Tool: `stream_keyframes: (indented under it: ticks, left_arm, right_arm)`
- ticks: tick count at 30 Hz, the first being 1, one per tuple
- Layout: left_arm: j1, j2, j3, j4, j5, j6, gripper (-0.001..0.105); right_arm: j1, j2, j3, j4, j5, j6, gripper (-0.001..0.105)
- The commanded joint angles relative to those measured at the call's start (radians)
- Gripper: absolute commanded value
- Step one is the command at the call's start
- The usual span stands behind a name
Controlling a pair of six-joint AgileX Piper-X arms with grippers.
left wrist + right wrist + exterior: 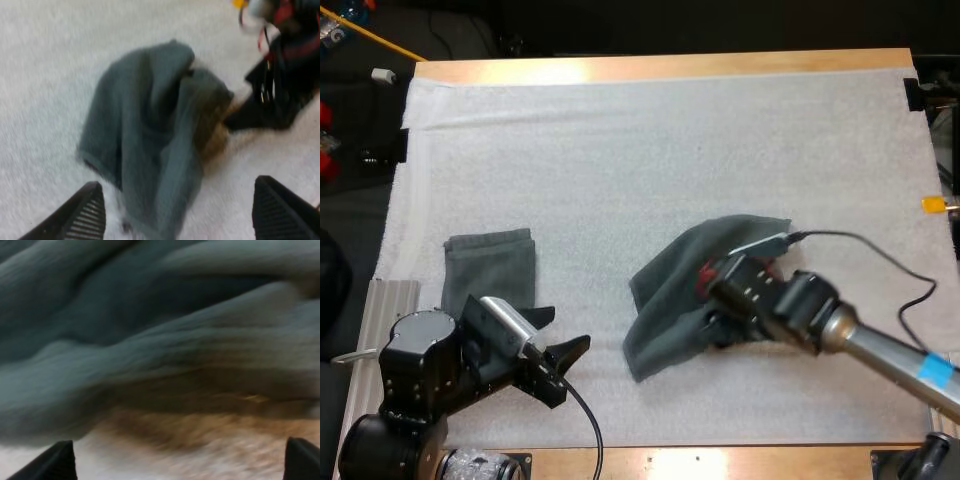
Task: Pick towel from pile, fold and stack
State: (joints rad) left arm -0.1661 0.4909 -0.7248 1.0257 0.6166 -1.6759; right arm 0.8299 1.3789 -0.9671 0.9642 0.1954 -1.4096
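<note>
Right gripper (718, 322), black fingers spread wide, hovers over the crumpled towel (675, 290), a soft grey-green heap of thick folds at mid-mat. Its arm slants in from the right. Left gripper (176, 200), ribbed fingers wide apart, points at that heap. A folded towel (490, 262) lies beside it on the fuzzy white mat (620, 150).

High view evenly lit from overhead, white mat (620, 150) bright, pale glare along the table (670, 66) far edge, dark beyond it. Soft short shadows under the crumpled towel (670, 285) and by the left gripper (570, 328). Left wrist view: motion smear across towel, right gripper (245, 117) beside it a dark blur. Right wrist view dimmer, towel folds very close and out of focus, brownish shadow under them on the mat
</note>
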Motion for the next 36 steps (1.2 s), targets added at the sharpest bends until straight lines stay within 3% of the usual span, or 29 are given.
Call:
stream_keyframes:
  ticks: [1, 8, 15, 22, 25, 30, 36]
  left_arm:
    - [-0.005, 0.001, 0.001, 0.028, 0.009, -0.001, 0.06]
    - [-0.005, 0.001, 0.001, 0.063, 0.009, 0.001, 0.06]
    - [-0.005, 0.001, 0.001, 0.07, 0.009, 0.001, 0.06]
    - [-0.005, 0.001, 0.001, 0.07, 0.009, -0.001, 0.06]
    - [-0.005, 0.001, 0.001, 0.07, 0.009, -0.001, 0.06]
    - [-0.005, 0.001, 0.001, 0.07, 0.009, -0.001, 0.06]
    - [-0.005, 0.001, 0.001, 0.07, 0.009, -0.001, 0.06]
  right_arm:
    - [-0.043, -0.01, 0.005, 0.015, 0.011, -0.028, 0.078]
    - [-0.225, -0.01, 0.06, -0.019, -0.056, -0.114, 0.078]
    - [-0.414, -0.01, 0.164, -0.142, -0.249, -0.15, 0.077]
    - [-0.561, -0.01, 0.243, -0.268, -0.399, -0.134, 0.047]
    - [-0.588, -0.01, 0.275, -0.312, -0.469, -0.134, 0.047]
    - [-0.592, -0.01, 0.307, -0.365, -0.499, -0.131, 0.047]
    - [-0.592, 0.003, 0.327, -0.444, -0.572, -0.073, 0.047]
